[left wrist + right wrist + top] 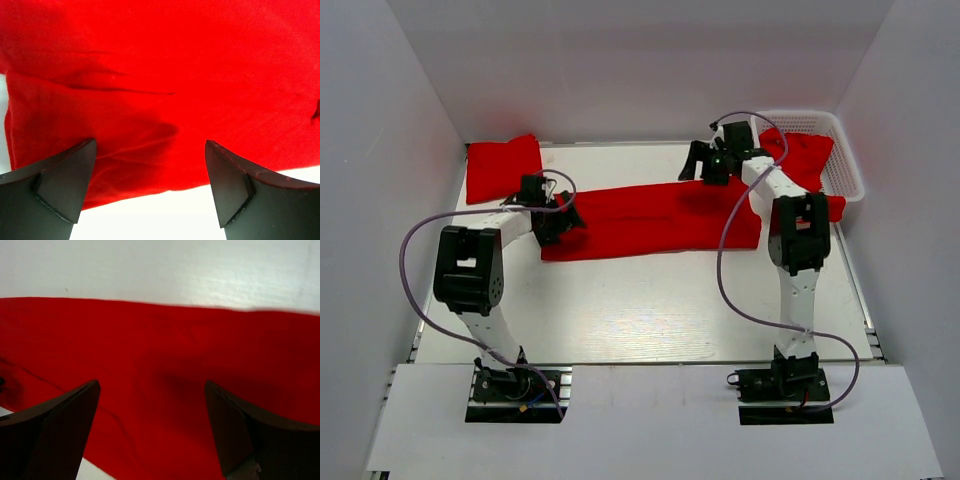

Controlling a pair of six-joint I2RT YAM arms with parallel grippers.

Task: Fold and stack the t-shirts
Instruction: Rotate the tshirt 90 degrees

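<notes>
A red t-shirt [650, 218] lies folded into a long strip across the middle of the table. My left gripper [558, 222] is open at its left end, jaws wide over the near edge of the cloth [150, 125]. My right gripper [700, 162] is open above the strip's far edge, right of centre, with the red cloth [160, 390] below its jaws. A folded red t-shirt [502, 167] lies at the far left. More red cloth [804, 160] hangs out of the basket at the far right.
A white lattice basket [840, 155] stands at the far right corner. White walls close in the table on the left, back and right. The bare white tabletop [640, 310] runs from the strip to the near edge.
</notes>
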